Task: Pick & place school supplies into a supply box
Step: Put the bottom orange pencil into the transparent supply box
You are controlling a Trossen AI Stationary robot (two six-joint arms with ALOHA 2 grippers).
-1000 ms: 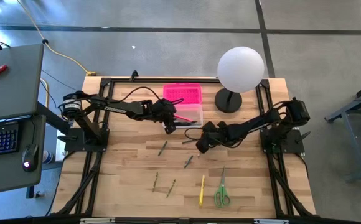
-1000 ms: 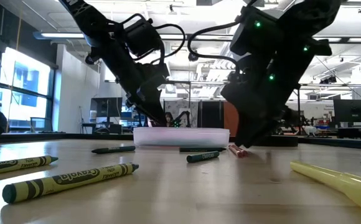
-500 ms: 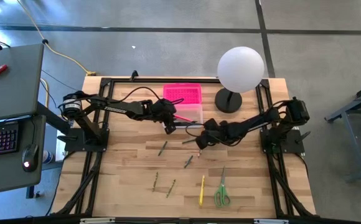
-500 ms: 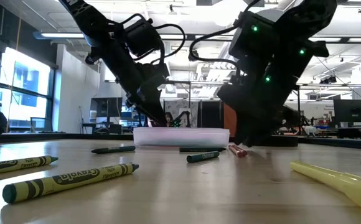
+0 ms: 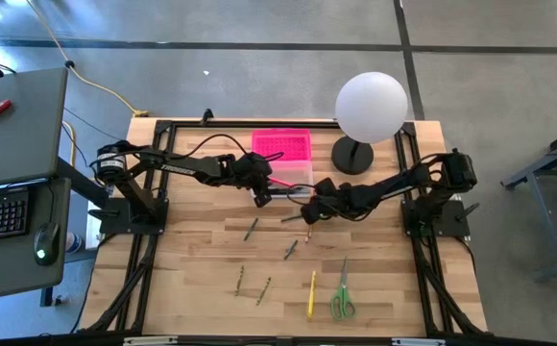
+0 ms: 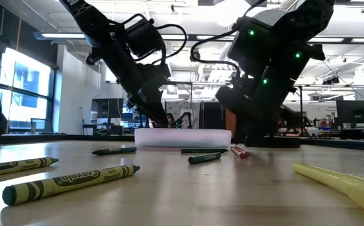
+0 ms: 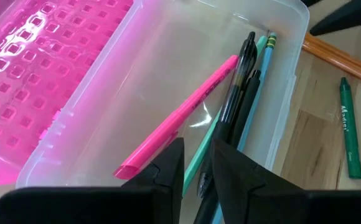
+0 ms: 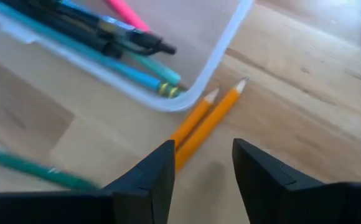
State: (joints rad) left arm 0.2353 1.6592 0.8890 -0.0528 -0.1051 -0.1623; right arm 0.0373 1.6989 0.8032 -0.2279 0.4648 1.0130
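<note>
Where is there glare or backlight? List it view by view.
High view: the globe lamp is washed out white. Low view: left arm and right arm are silhouettes against bright windows. Left wrist view: a glint on the supply box floor beside the pink highlighter.

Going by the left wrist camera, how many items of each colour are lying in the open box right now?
Pink highlighter: 1
Black pens: 2
Teal pencil: 1
Light blue pencil: 1
Total visible in the supply box: 5
</note>
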